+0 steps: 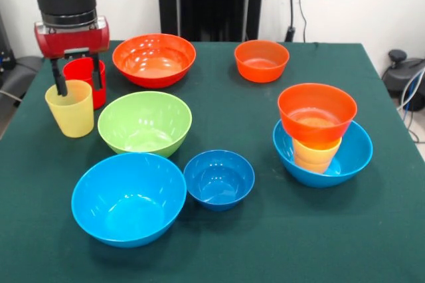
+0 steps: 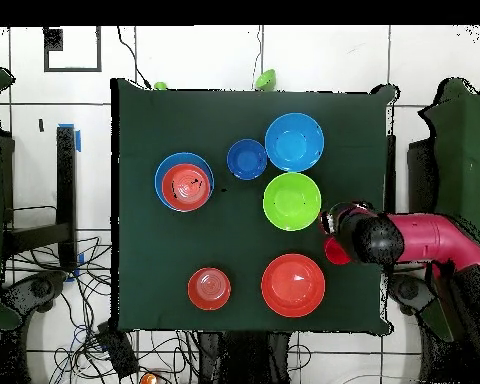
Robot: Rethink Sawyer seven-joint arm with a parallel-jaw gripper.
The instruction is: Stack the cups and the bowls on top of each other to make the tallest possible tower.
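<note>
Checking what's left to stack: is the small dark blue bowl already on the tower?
No, the small dark blue bowl sits on the table beside the tower, apart from it.

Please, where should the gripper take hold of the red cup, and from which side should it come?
By the rim, from straight above. The red cup stands upright with its mouth open, and the yellow cup stands close in front, so a side approach looks crowded. The gripper hangs over the yellow cup, open, with its fingers astride the rim; closing across the wall should hold it.
</note>
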